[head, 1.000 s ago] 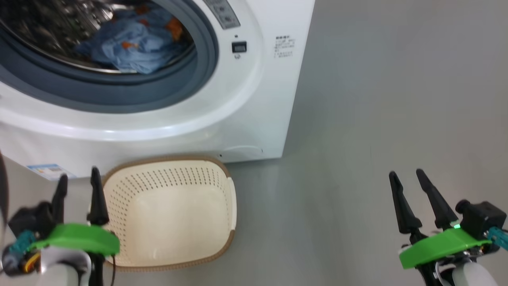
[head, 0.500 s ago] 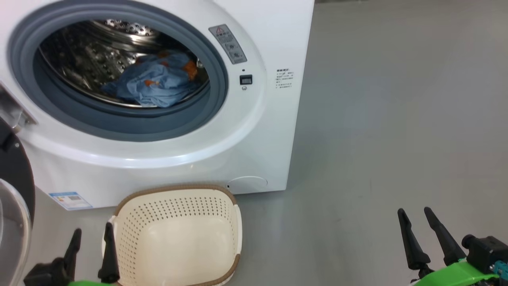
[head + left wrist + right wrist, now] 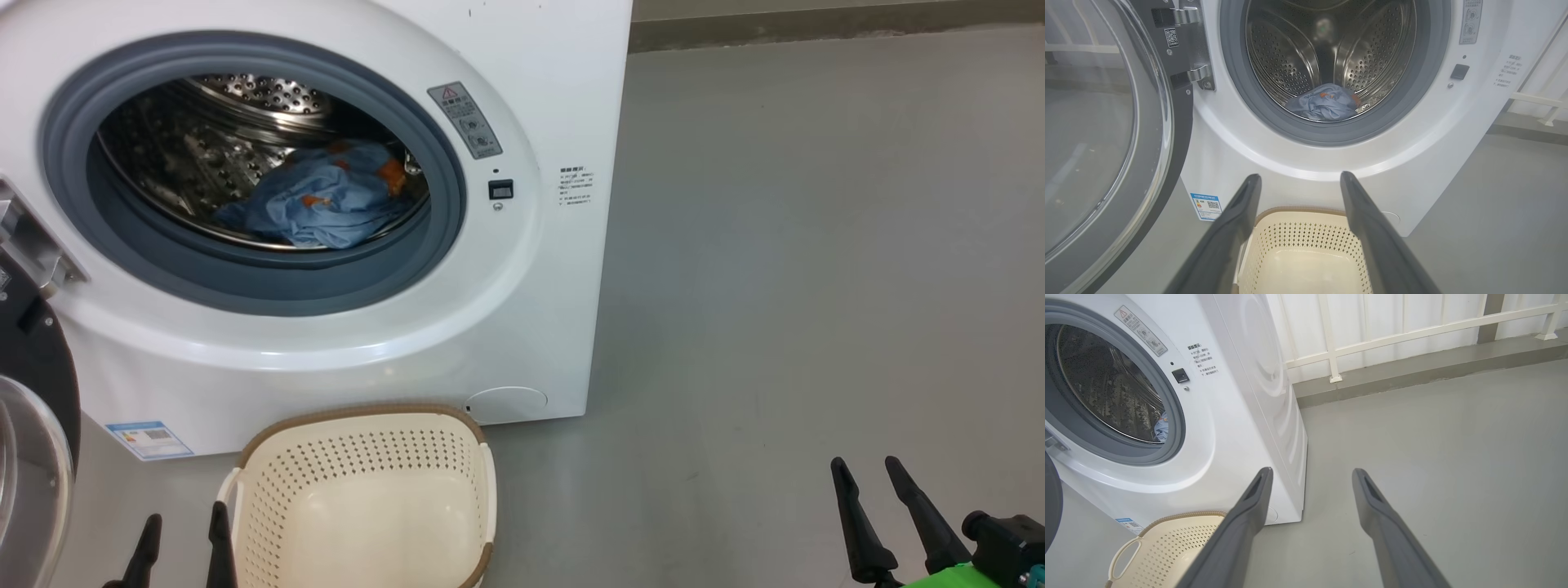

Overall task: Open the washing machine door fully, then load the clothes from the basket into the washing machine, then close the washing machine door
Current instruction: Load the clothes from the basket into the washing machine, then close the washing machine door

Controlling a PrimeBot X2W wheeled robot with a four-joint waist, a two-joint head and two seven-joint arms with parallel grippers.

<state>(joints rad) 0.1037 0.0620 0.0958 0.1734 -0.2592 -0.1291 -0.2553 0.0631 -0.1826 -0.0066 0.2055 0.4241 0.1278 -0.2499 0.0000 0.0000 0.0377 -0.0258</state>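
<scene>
The white washing machine (image 3: pixel 563 98) stands with its round door (image 3: pixel 1126 143) swung open to the left. Light blue clothes (image 3: pixel 322 204) with orange prints lie at the bottom of the steel drum (image 3: pixel 1327 41). In front of the machine sits the cream basket (image 3: pixel 359 506), with nothing inside it. My left gripper (image 3: pixel 184 535) is open at the basket's left rim, holding nothing. My right gripper (image 3: pixel 869 486) is open over bare floor, far to the right. In the wrist views both pairs of fingers (image 3: pixel 1241 212) (image 3: pixel 1257 498) stand wide apart.
Grey floor (image 3: pixel 816 286) stretches to the right of the machine. A white railing (image 3: pixel 1412 330) and a low kerb run along the back wall. A blue label (image 3: pixel 148 439) marks the machine's lower left corner.
The head camera has tilted upward, so the machine, basket and both grippers sit lower in the picture. Both grippers stay open. The clothes lie unmoved in the drum.
</scene>
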